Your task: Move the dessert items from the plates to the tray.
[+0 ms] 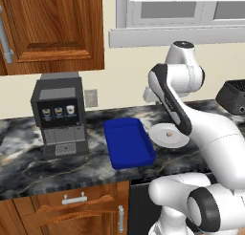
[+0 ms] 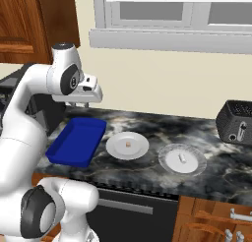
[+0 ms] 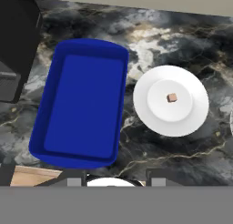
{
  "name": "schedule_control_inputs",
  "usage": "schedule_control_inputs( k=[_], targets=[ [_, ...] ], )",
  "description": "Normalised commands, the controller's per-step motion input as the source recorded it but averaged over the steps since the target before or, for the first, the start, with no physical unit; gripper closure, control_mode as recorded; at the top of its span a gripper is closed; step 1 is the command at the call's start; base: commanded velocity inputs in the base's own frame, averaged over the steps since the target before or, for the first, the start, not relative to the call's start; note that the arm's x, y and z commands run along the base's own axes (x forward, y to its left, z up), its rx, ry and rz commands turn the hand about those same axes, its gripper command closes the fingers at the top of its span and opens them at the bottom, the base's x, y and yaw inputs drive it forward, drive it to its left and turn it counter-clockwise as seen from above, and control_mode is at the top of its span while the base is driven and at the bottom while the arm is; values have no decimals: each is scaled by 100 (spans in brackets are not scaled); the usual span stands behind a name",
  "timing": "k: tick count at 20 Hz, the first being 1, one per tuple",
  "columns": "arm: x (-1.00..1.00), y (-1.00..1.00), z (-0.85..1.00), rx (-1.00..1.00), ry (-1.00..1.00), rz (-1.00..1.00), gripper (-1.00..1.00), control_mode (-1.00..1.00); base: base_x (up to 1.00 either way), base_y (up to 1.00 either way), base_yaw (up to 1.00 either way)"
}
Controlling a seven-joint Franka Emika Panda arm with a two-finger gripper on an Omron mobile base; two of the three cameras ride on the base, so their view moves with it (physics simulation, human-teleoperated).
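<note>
Jaws: gripper (image 3: 113, 178) tips parted at 6 o'clock of hand view, nothing between them (how wide, cannot tell).
Tray: deep-blue rectangular walled tray (image 3: 82, 104) on dark marbled stone counter (image 3: 182, 32), bare inside.
Plain plate: round white plate (image 3: 171, 100) at tray's 3 o'clock, just beside it.
Brown bit: tan cube-like piece (image 3: 172, 98) at plate centre.
Rimmed plate: pale grey raised-rim plate (image 2: 181, 160) holding white short stick (image 2: 181, 158), at 3 o'clock of white plate.

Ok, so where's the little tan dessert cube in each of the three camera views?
Left base view: tan cube right of centre, on the white plate, partly behind the arm.
Right base view: cube at centre, on that plate.
Hand view: cube right of centre, on the plate.
Shared landmark: the blue tray beside the plate.
</note>
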Motion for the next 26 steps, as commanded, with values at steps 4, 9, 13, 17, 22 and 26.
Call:
schedule_control_inputs(
  k=[4,9,13,17,22,26],
  targets=[
    [1,0,0,0,0,0,-100,-100,0,0,0],
    [-16,-29,-19,0,0,0,-100,-100,0,0,0],
    [-10,-88,-38,0,0,0,-100,-100,0,0,0],
    [0,-100,-38,0,0,0,-100,-100,0,0,0],
    [0,-78,-38,0,3,0,-100,-100,0,0,0],
    [15,-45,-33,0,5,0,-100,-100,0,0,0]
  ],
)
